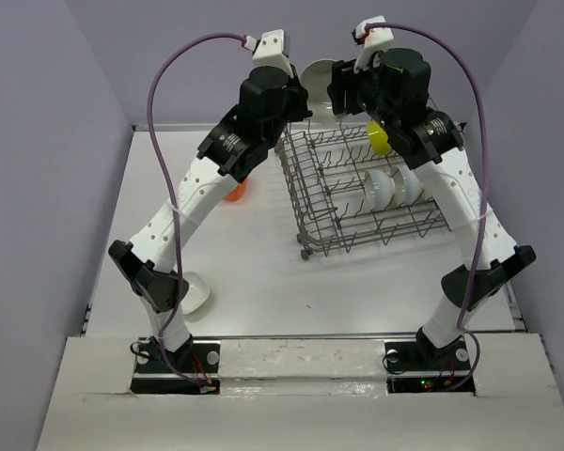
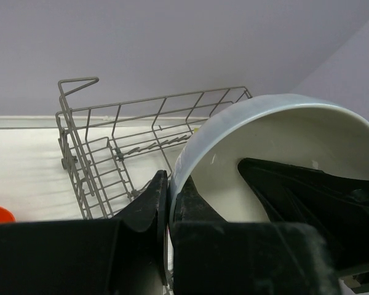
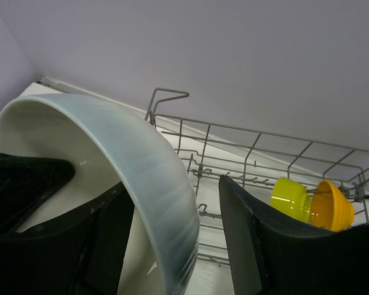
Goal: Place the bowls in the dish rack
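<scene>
Left gripper (image 2: pixel 171 187) on bowl (image 2: pixel 264 126) (half hidden)

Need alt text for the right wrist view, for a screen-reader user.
A white bowl fills the near left, its wall between the open jaws of the right gripper, with a gap on the outer side. Behind is the grey wire dish rack, holding a lime green bowl and an orange-yellow bowl, against a lilac wall.

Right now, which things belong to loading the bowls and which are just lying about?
Job: dish rack; raised white bowl in left gripper; racked lime green bowl, orange-yellow bowl, white bowls; red-orange bowl and loose white bowl on the table.
Lying about: nothing visible.
</scene>
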Controlling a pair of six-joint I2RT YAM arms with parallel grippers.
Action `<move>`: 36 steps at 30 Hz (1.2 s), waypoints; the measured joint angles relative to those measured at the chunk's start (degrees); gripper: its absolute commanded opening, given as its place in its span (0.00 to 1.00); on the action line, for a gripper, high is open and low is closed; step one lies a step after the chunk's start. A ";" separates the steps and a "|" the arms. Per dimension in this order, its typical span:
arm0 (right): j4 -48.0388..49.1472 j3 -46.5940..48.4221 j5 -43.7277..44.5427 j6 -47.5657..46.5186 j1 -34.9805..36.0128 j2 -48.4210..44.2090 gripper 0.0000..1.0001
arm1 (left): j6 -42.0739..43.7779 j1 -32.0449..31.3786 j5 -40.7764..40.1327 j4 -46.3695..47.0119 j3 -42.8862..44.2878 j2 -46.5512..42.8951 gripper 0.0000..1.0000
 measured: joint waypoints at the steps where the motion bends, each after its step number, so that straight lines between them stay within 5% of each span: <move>1: 0.00 0.00 0.35 -0.07 0.07 -0.02 0.62 | 0.11 -0.22 -0.46 -0.15 0.00 0.07 0.00; 22: 0.42 0.00 10.23 -3.30 4.68 -2.71 0.47 | 1.18 -1.77 -5.51 -0.52 0.74 0.55 0.00; 28: 0.39 0.00 12.13 -4.31 5.51 -2.71 0.36 | 1.68 -1.77 -6.32 -0.52 0.85 0.55 0.00; 36: 0.39 -0.02 13.20 -4.79 6.23 -2.71 0.36 | 2.49 -1.77 -7.72 -0.50 1.11 0.22 0.00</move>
